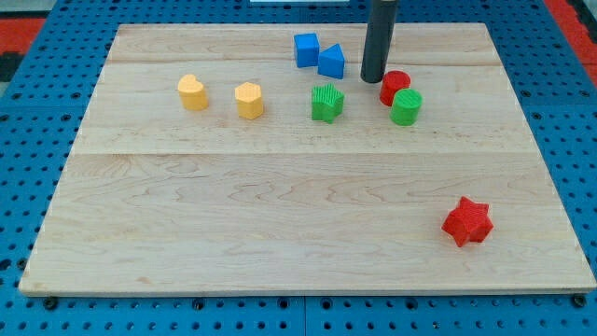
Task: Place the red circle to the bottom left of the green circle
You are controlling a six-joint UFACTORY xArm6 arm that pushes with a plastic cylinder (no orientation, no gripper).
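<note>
In the camera view, my tip (372, 80) rests at the far side of the board (280, 233), just left of the red circle (394, 86); it is a bare rod, with nothing to open or clench. The red circle seems to touch the green circle (406, 107) from the upper left, so a push down-left looks needed.

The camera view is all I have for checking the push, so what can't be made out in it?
- Red circle: its lower right part is covered by the green circle; whether they touch cannot be told.
- Rod: its upper part is cut off by the view's top.
- My tip: just left of the red circle; contact unclear.
</note>
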